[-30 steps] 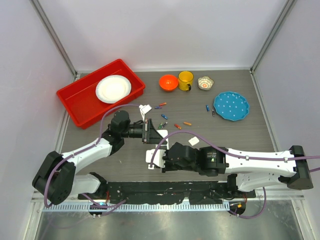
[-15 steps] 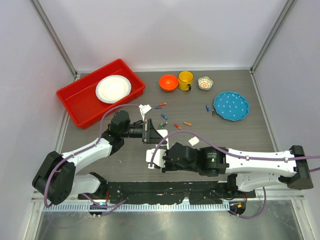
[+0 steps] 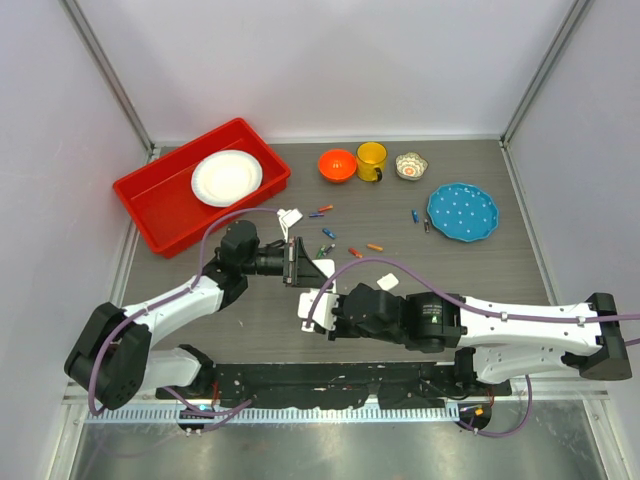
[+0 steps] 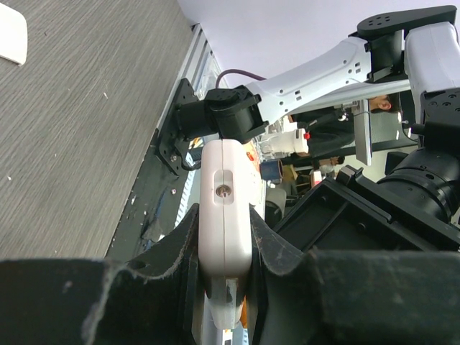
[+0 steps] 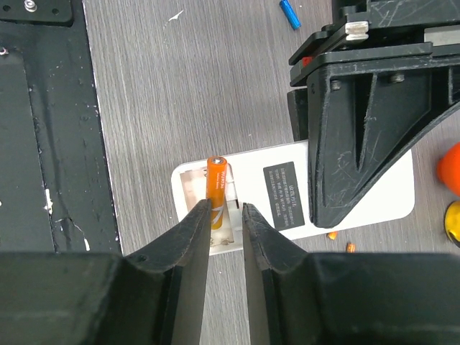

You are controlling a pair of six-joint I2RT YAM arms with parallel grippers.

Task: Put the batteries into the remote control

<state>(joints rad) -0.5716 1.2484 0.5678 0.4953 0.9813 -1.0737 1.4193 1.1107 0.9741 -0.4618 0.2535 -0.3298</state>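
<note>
The left gripper (image 4: 226,251) was clamped hard on the remote control (image 5: 248,172), and in the left wrist view the white handset showed edge-on, wedged tight between both fingers. In the top view the remote was held low and centre in the view, above the table (image 3: 500,270), right where the two arms met. From the right wrist it lay plain back up with its label showing and its compartment open at the left end. The black bulk of the left pincer covered part of it right of the label.

There was an orange battery (image 5: 218,183) lying in that open compartment, with its top end poking out above the fingertips. The right gripper (image 5: 224,212) hung directly over it with its jaws parted by a narrow gap, gripping nothing. White plastic showed between the fingers, and only the left one overlapped the battery's lower end.

The loose batteries (image 3: 356,252) lay scattered above the arms in the top view, apart from the remote, and a blue battery (image 5: 290,13) lay at the upper edge of the right wrist frame.
</note>
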